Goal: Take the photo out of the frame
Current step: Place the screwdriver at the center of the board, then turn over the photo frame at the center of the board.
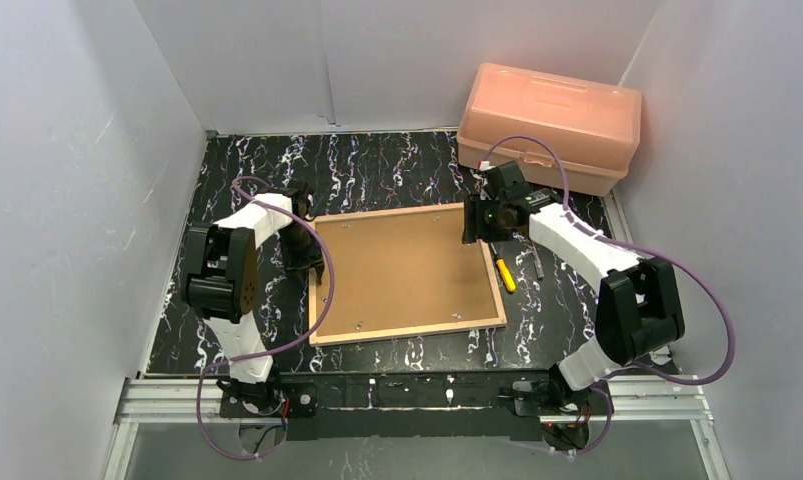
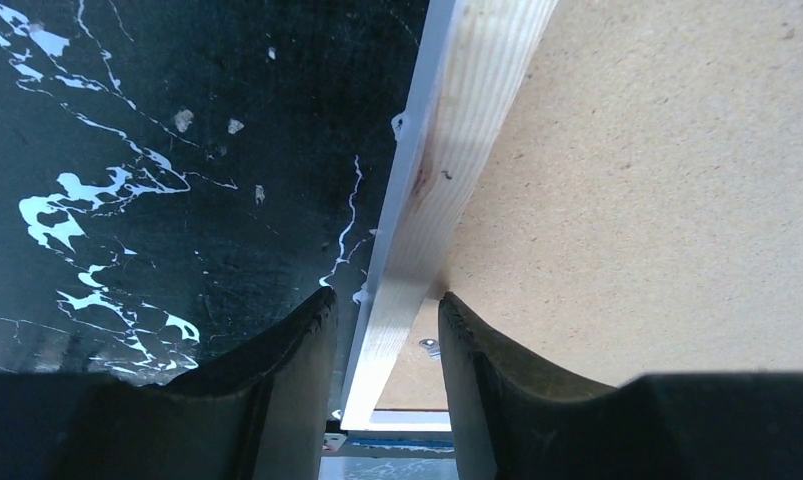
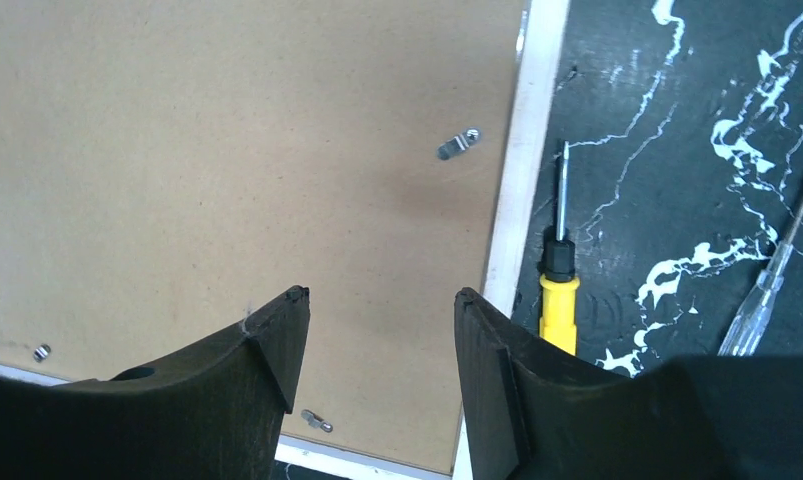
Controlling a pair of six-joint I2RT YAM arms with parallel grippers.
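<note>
Overhead view, near to far. The aluminium rail (image 1: 417, 400) that carries both arm bases runs along the near edge. Beyond it lies the black, white-veined table (image 1: 397, 160), closed in by plain white walls (image 1: 77, 200). The frame (image 1: 407, 333) lies flat and face down between my two grippers, its brown backing board (image 1: 402, 265) uppermost. I cannot see the photo in any view. A pink plastic box (image 1: 549, 125) stands beyond the right gripper, in the far right corner.

Left arm: folded at the elbow, wrist turned inward. The left gripper (image 2: 382, 300) sits at the frame's left side, its jaws apart and straddling the light wood edge. One finger is over the table and the other over the board. A dark gap shows on the table side, so I read no clamp.

Right arm: elbow raised, forearm reaching up and inward to the frame's far right corner. The right gripper (image 3: 382, 295) points down over the backing board, jaws apart with nothing between them. A small metal clip (image 3: 457, 145) sits on the board ahead of the fingertips, close to the frame's right rail. Just outside the right-hand finger, a yellow-handled screwdriver (image 3: 557, 300) lies on the table alongside that rail. A clear-handled screwdriver (image 3: 767, 295) lies farther out on the same side.
</note>
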